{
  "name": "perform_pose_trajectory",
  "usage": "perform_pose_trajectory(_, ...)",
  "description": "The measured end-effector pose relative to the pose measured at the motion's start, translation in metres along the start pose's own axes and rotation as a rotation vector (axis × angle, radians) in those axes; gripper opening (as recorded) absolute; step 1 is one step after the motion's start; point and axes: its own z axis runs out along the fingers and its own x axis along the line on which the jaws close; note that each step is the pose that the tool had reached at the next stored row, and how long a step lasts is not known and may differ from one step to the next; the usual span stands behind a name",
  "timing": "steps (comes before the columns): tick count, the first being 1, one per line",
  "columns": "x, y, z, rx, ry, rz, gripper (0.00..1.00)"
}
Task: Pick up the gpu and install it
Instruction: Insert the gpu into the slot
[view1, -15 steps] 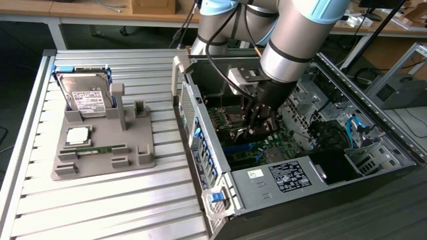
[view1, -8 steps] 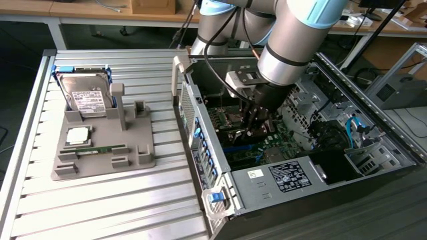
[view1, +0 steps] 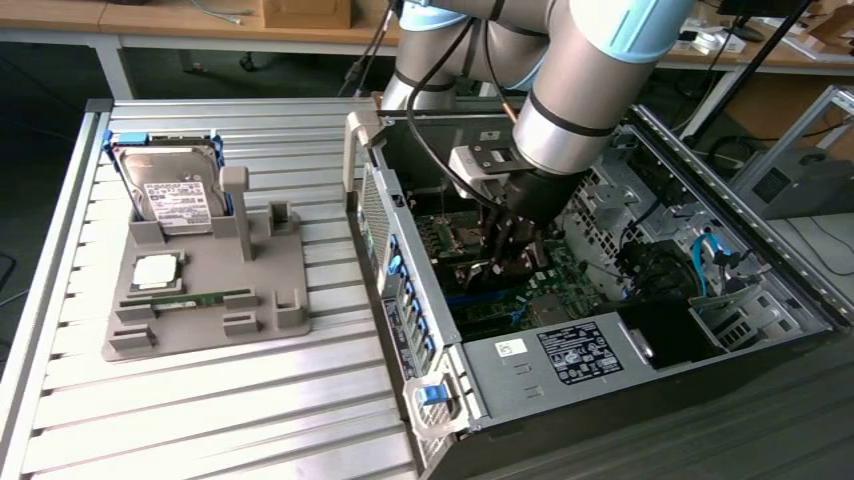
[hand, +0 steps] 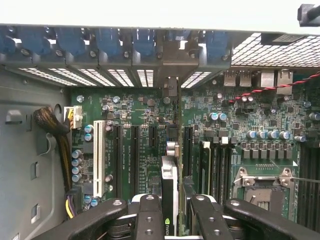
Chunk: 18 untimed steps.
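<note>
Several slots, apparently, beside gpu

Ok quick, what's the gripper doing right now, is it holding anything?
Gripper: shut on the gpu, holding it edge-on above the motherboard.

Open computer case, hard drive upright in grey holder

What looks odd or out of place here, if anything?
Nothing stands out. The gpu hangs upright in the jaws, parallel to the slots of the motherboard; the hard drive and RAM stick sit neatly in their grey holder.
</note>
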Motion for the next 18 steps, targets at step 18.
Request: perform_pose_trajectory(18, 0.0034, 0.0006, 0.0039, 0.0007, -0.0006, 0.02, 0.27)
